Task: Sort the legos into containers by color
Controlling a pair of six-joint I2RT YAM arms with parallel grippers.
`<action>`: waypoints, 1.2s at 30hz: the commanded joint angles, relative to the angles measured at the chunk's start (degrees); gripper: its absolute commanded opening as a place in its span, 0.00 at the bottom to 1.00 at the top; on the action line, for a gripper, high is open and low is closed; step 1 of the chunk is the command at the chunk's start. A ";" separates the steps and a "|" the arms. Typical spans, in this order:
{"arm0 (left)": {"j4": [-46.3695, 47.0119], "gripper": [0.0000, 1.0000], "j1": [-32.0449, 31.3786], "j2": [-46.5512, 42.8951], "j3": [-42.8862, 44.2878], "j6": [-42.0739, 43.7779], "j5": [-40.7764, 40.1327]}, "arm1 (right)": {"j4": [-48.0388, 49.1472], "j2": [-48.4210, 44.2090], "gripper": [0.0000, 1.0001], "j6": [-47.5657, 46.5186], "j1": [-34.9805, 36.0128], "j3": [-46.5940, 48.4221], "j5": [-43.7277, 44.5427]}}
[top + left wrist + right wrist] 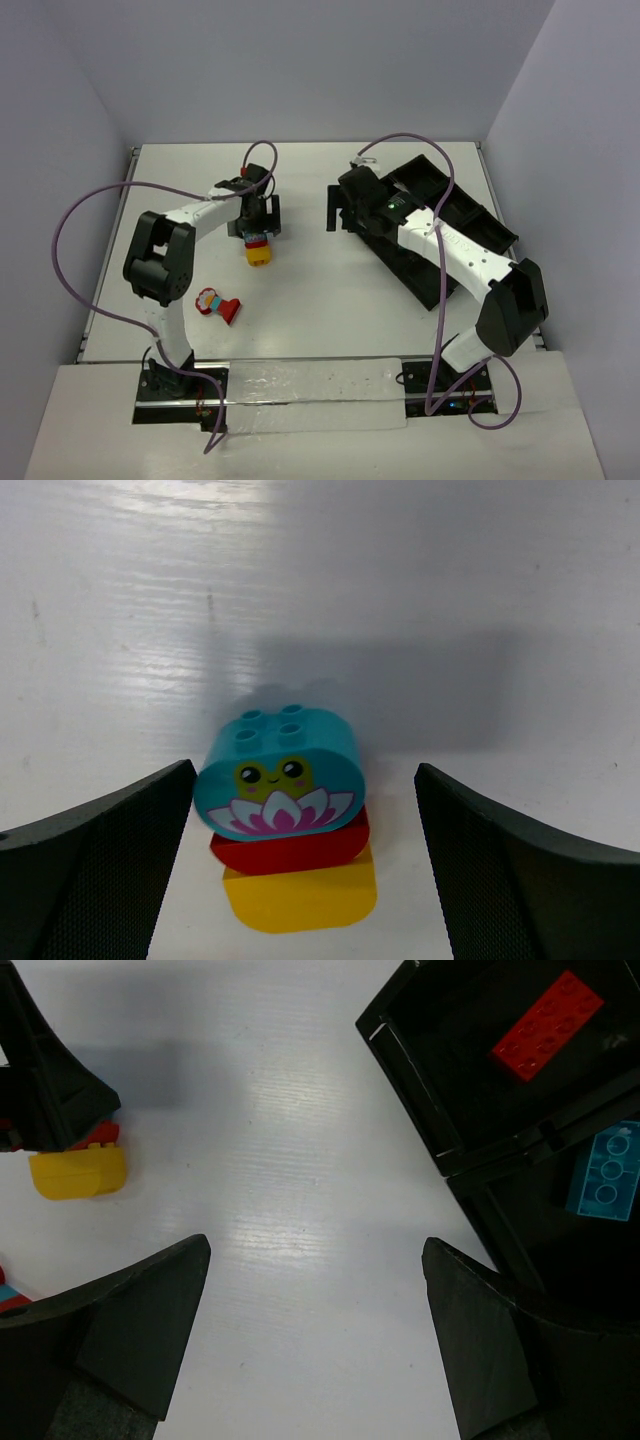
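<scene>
Left hand (303,770) spread around brick stack (285,785), yellow brick (300,900) half hidden

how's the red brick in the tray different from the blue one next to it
The red brick is red, the blue brick cyan. The red brick lies in one tray compartment, the blue brick in the next. Red shows two rows of studs; blue shows three rings in one row. Red is fully in view, blue is cut by the frame edge. Both lie flat.
</scene>
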 commanded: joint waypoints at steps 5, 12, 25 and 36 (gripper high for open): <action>2.10 0.99 -5.01 1.12 4.30 2.07 5.73 | -0.99 -3.35 0.95 -0.29 -0.58 -0.54 2.25; 3.91 0.99 -8.60 0.68 5.54 1.92 9.72 | -1.02 -4.39 0.95 -0.09 -0.93 -0.72 3.49; -1.29 0.99 -9.72 -3.24 10.59 1.49 3.19 | 3.54 -8.62 0.95 -1.45 -1.37 -5.63 0.90; -5.29 0.99 2.98 -15.17 1.36 -2.07 2.40 | 9.41 -1.21 1.00 -14.56 9.94 -4.29 -7.54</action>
